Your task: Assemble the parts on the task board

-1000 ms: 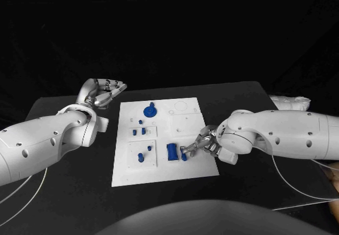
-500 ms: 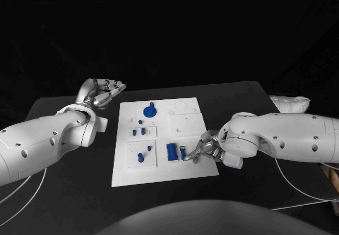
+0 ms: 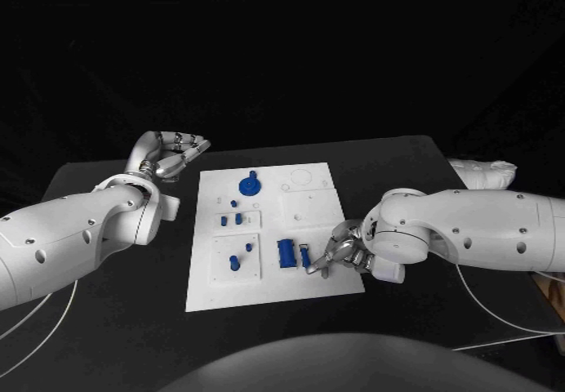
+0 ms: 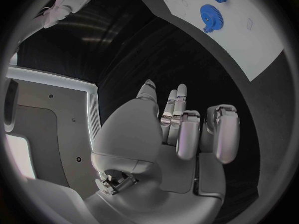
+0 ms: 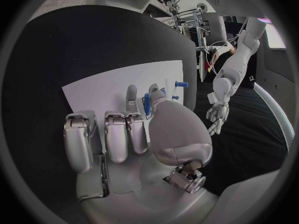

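Centrally on the black table (image 3: 117, 302) the white task board (image 3: 271, 282) is laid, with blue parts spread over it. A round blue gear (image 3: 250, 184) is seen at the board's far side, just left of its middle, and appears again in the left wrist view (image 4: 210, 16). Nearer, two small blue pegs (image 3: 237, 219) are set side by side in a recessed panel on the left half, and a further blue piece (image 3: 234, 262) is seen in the panel nearer still. A larger blue block (image 3: 286, 252) is placed near the board's middle, towards the near edge. The right hand (image 3: 333, 255) is lowered over the board's near right area, just right of that block, and a slim blue part (image 3: 306, 256) is seen at its fingertips; whether this part is actually pinched or merely touched cannot be told, since the fingers are bent downward and the contact is hidden. The left hand (image 3: 173, 153) is held above the table beyond the board's far left corner, well apart from every part, with its fingers loosely curled and spread and nothing held.
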